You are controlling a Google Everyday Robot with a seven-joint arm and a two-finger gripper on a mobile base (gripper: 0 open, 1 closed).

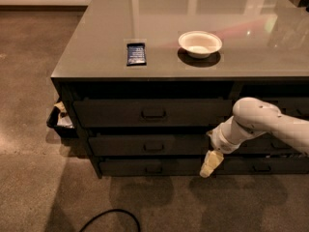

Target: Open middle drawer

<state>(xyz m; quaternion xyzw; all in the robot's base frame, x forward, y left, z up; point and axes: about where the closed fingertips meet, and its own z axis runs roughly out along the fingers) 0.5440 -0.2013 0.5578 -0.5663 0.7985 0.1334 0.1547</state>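
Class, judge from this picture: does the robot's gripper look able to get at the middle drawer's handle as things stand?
Probably yes. The gripper hangs low, right of and slightly below the handle of the middle drawer, with nothing between them.

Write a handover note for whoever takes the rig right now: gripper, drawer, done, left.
The gripper hangs low in front of the cabinet, pointing down, to the right of the drawer handles.
The middle drawer is shut; nothing touches its handle.
Done: nothing on the drawer yet.
Left: bring the gripper across to the handle, grip it, pull the drawer out.
The white bowl on the top is not involved.
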